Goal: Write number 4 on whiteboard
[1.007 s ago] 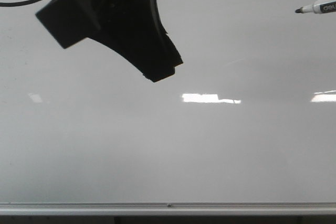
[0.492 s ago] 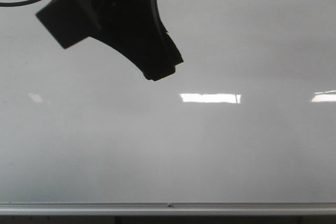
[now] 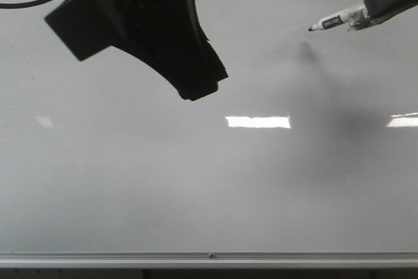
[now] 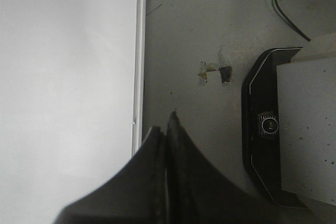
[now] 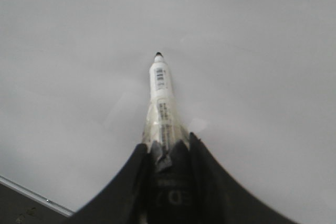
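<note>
The whiteboard [image 3: 261, 187] fills the front view, pale grey and glossy, with no stroke of the number 4 showing on it. My right gripper [image 3: 366, 12] enters from the upper right, shut on a white marker [image 3: 334, 21] whose black tip [image 3: 310, 29] points left, close to the board above its own shadow. In the right wrist view the marker [image 5: 161, 100] sticks out from between the right gripper [image 5: 167, 148] fingers, tip [image 5: 158, 55] near the board. My left gripper [image 3: 199, 89] hangs dark at the upper left, shut with nothing in it [image 4: 167, 129].
A silver rail [image 3: 209, 259] runs along the whiteboard's lower edge. Bright light reflections [image 3: 258, 122] lie across the board. In the left wrist view the board's metal edge [image 4: 139, 51] borders a grey floor with a black-framed base [image 4: 262, 129] and a cable.
The marker has come down and to the left toward the board, and the right gripper's dark fingers have come into the front view. A shadow now falls under the tip. The left arm has not moved.
</note>
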Available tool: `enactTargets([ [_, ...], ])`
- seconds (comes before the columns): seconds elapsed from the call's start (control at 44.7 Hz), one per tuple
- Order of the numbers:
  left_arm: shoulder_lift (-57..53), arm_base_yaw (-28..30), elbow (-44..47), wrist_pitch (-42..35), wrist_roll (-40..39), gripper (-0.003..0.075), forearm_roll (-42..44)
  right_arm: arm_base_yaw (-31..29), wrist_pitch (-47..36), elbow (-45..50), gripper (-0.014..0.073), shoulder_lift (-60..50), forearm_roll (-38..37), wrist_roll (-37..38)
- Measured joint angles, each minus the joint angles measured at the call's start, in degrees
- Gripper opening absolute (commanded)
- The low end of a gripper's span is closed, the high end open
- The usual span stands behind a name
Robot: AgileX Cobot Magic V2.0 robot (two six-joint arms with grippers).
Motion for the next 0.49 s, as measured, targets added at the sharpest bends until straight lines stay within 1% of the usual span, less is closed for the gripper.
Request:
enactTargets([
  [0.112, 0.0, 0.0, 0.0, 0.0, 0.0, -0.002, 0.0, 0.0, -0.86, -0.11, -0.0069, 1.61, 0.09, 0.0],
  [0.291, 0.0, 0.0, 0.0, 0.0, 0.0, -0.002, 0.0, 0.39, -0.07, -0.35, -0.0069, 2.89, 0.22, 0.0],
  [0.492, 0.0, 0.0, 0.0, 0.0, 0.0, -0.002, 0.0, 3.85, 2.21, -0.48, -0.0069, 6.35, 0.25, -0.2],
])
